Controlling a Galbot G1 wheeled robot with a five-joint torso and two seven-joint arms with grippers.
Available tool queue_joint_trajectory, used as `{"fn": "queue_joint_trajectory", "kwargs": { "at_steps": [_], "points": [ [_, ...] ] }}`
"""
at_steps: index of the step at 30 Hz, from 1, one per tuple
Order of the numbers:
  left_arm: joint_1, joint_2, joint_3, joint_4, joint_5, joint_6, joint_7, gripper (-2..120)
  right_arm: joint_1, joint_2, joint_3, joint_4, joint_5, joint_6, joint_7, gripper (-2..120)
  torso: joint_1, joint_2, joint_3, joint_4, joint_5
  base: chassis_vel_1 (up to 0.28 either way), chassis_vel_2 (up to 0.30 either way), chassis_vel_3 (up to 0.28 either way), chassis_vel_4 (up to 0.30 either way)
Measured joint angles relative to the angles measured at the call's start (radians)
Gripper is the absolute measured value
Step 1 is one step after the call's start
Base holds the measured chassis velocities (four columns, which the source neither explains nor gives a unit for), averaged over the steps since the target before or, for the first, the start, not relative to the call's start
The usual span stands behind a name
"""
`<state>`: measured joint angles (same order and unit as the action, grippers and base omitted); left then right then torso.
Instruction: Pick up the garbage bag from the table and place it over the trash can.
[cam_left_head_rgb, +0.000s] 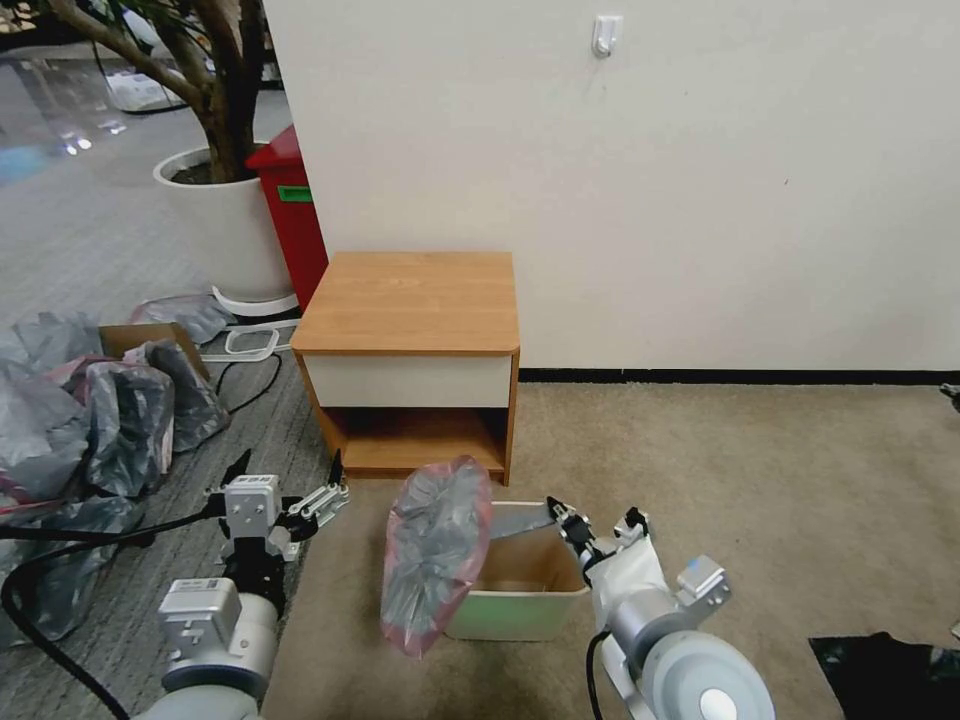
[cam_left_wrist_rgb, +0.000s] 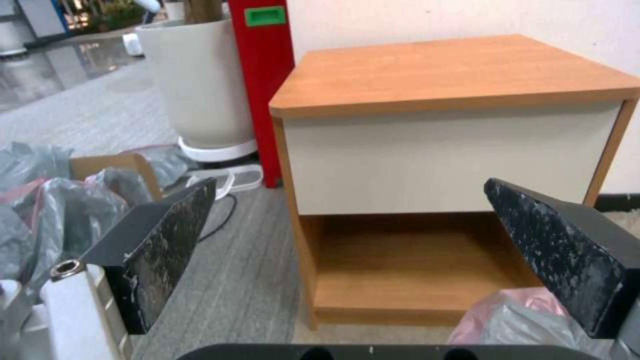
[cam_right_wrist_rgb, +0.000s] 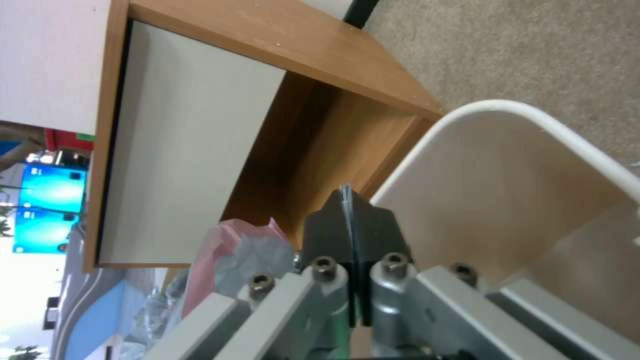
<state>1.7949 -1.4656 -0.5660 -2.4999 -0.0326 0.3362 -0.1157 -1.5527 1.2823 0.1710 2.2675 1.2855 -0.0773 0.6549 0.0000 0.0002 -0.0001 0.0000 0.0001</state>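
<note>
Even bright indoor light; soft shadows; wrist views blurry; glare on far floor (cam_left_head_rgb: 70, 135).

Beige carpet (cam_left_head_rgb: 760, 480) ahead, grey floor (cam_left_head_rgb: 90, 230) on the left. On the carpet against the wall, the table (cam_left_head_rgb: 410, 300), top bare; just before it, the trash can (cam_left_head_rgb: 520, 600). On the grey floor, heaped grey bags (cam_left_head_rgb: 110, 410) around a cardboard box (cam_left_head_rgb: 140, 338), a white planter (cam_left_head_rgb: 225, 225), a red bin (cam_left_head_rgb: 295, 215).
</note>
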Motion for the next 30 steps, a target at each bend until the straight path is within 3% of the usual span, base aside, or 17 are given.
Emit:
{"fn": "queue_joint_trajectory", "kwargs": {
  "at_steps": [9,14,19,22,26,30],
  "points": [
    [-0.007,-0.003,0.008,0.0,0.002,-0.003,0.0,100,-0.032,-0.009,0.002,0.011,-0.048,0.0,0.001,35,0.0,0.0,0.0,0.0,0.0,0.0,0.0,0.0,0.0],
    [-0.013,-0.002,0.011,0.0,0.002,-0.003,0.001,100,-0.044,-0.02,0.036,0.023,-0.078,0.005,0.0,60,0.0,0.0,0.0,0.0,0.0,0.0,0.0,0.0,0.0],
    [-0.017,0.001,0.014,0.0,0.002,-0.001,0.001,100,-0.042,-0.021,0.059,0.029,-0.106,0.008,-0.005,73,0.0,0.0,0.0,0.0001,0.0,0.0,0.0,0.0,0.0],
    [-0.022,0.011,0.032,0.01,-0.003,0.002,0.002,100,-0.041,-0.017,0.082,0.036,-0.124,0.011,-0.008,88,0.0,0.0,0.0,0.0001,0.0,0.0,0.0,0.0,0.0],
    [-0.034,0.026,0.064,0.045,-0.005,0.008,0.004,100,-0.043,-0.011,0.108,0.046,-0.128,0.011,-0.011,99,0.0,0.0,0.0,0.0,-0.0001,0.0,0.0,0.0,0.0],
    [-0.054,0.045,0.097,0.086,0.02,0.035,0.003,100,-0.049,-0.009,0.134,0.048,-0.13,0.011,-0.015,100,0.0,0.0,0.0,0.0,-0.0002,0.0,0.0,0.0,0.0]
  ]
}}
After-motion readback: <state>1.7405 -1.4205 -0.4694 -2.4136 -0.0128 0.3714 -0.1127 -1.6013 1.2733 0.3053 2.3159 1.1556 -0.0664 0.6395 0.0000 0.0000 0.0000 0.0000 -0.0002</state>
